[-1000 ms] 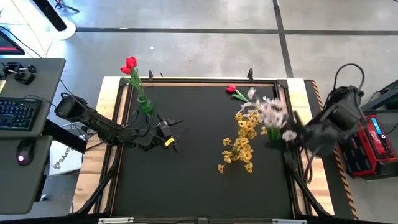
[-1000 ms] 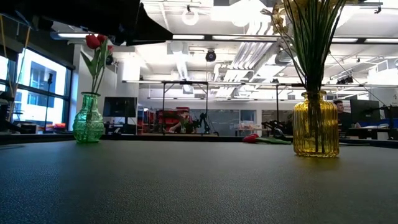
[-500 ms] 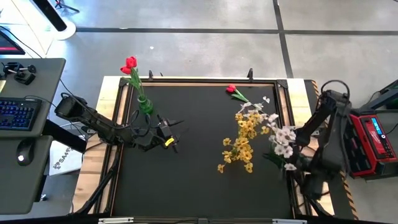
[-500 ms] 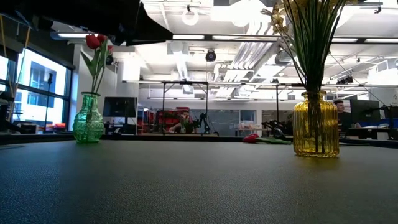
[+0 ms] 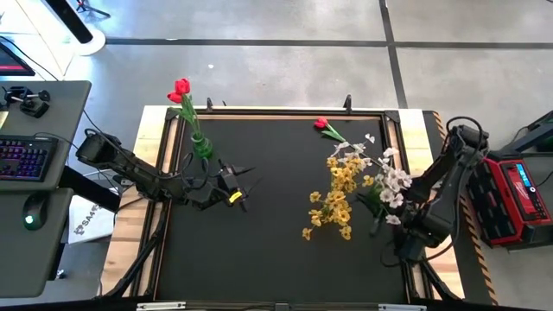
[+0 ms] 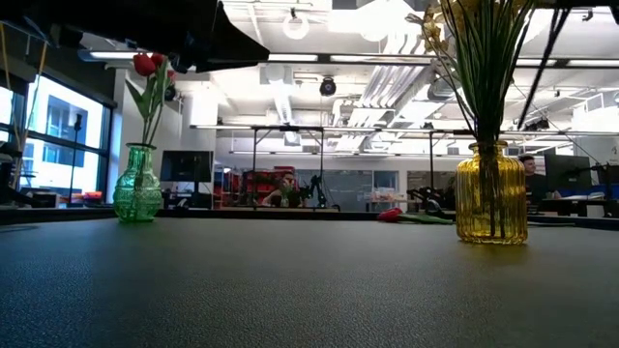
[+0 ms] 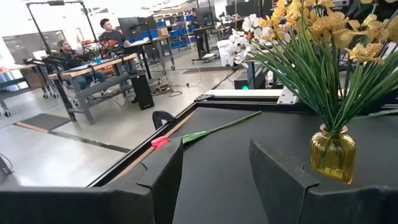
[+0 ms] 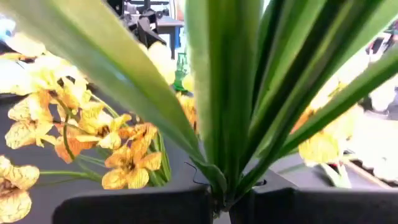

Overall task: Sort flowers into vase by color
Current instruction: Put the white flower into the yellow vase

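A green vase [image 5: 200, 145] at the far left holds red tulips [image 5: 181, 89]. A yellow vase [image 6: 491, 193] right of the middle holds a yellow spray [image 5: 333, 200]. One red tulip [image 5: 324, 126] lies flat on the mat at the far edge. My right gripper [image 5: 385, 228], at the table's right edge, is shut on a whitish spray [image 5: 389, 181], whose blossoms stand just right of the yellow spray. My left gripper [image 5: 239, 187] hangs open above the mat near the green vase, pointing level toward the yellow vase [image 7: 333, 152], with nothing between its fingers [image 7: 163, 177]. My right gripper pinches the whitish spray's bundle of green stems [image 8: 219, 186] low down, between its two fingers. The fingers come about level from the table's right side and lie across the stems. The leaves [image 8: 249, 93] fan out above the fingers, and the spray is lifted clear of the table.
The black mat [image 5: 259, 250] is bare in its near half. A raised frame [image 5: 276, 112] runs round it. A desk with a keyboard [image 5: 22, 155] stands left of the table and a red device [image 5: 514, 194] to its right. People sit at benches [image 7: 74, 59] beyond the table.
My right arm has sunk and swung toward the near right corner, its wrist rolling as it went. The whitish spray has gone with it, still held, and now stands lower beside the yellow spray.
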Available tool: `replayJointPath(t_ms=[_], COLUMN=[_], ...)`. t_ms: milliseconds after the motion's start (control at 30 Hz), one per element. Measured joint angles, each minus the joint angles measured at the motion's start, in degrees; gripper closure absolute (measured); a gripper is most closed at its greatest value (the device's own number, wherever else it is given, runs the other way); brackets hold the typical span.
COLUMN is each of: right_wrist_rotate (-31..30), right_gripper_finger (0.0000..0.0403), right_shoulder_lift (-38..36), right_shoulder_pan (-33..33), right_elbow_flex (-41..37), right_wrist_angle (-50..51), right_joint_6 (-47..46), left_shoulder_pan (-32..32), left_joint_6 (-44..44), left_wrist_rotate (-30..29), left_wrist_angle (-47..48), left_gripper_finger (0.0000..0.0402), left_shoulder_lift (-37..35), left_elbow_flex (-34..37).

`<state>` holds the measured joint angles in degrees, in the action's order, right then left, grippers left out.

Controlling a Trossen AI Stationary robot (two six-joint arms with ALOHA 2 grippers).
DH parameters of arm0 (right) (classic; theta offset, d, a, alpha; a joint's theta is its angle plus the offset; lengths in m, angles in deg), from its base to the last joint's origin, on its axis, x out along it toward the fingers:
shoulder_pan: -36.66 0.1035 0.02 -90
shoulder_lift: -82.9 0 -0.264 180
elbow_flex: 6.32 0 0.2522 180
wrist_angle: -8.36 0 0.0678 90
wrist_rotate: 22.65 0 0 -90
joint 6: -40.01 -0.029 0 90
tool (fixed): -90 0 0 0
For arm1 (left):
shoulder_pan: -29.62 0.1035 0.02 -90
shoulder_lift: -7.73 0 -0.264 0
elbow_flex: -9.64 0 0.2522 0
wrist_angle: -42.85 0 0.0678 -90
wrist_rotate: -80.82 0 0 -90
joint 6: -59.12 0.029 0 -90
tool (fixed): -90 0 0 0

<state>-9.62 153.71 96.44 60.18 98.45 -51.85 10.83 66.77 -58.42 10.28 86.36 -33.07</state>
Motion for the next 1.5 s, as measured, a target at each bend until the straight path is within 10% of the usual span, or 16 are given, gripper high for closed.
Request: replayJointPath(t_ms=[1500], right_wrist_rotate=[26.3], right_gripper_finger=[0.0403], right_shoulder_lift=[0.0], right_shoulder_pan=[-25.4], right_elbow_flex=[-4.8], right_wrist_angle=[-37.8], right_joint_6=[39.3], left_shoulder_pan=[0.0], left_joint_6=[-5.7], left_wrist_rotate=[8.8], left_wrist_angle=[0.0], left_gripper_finger=[0.0227], left_shoulder_lift=[0.0], left_elbow_flex=[0.0])
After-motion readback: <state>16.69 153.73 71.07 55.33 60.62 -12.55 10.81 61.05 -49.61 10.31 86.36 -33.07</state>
